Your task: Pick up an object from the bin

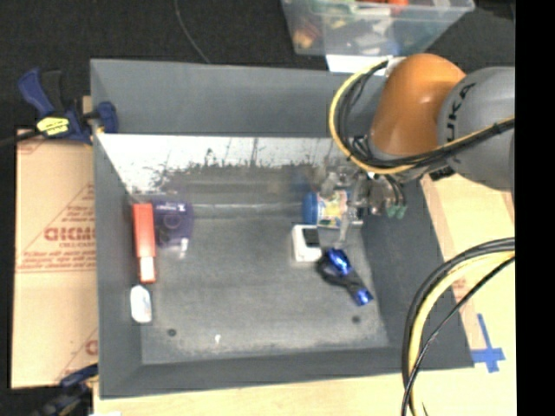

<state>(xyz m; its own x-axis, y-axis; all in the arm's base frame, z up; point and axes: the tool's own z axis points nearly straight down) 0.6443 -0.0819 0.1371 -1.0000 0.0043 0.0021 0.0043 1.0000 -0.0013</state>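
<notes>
Three close round the claw [336, 208], state unclear: blue cylinder [310, 208], white block [304, 243], dark-blue toy [342, 273].

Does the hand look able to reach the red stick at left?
Probably yes. The red stick lies flat with nothing on it, and bare floor separates it from the hand; a purple thing lies close beside it.

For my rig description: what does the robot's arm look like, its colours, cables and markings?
The arm is grey and rounded, with dark lettering on its side. An orange domed cover sits at the wrist, ringed by yellow and black cables. The gripper is small, of pale metal.
</notes>
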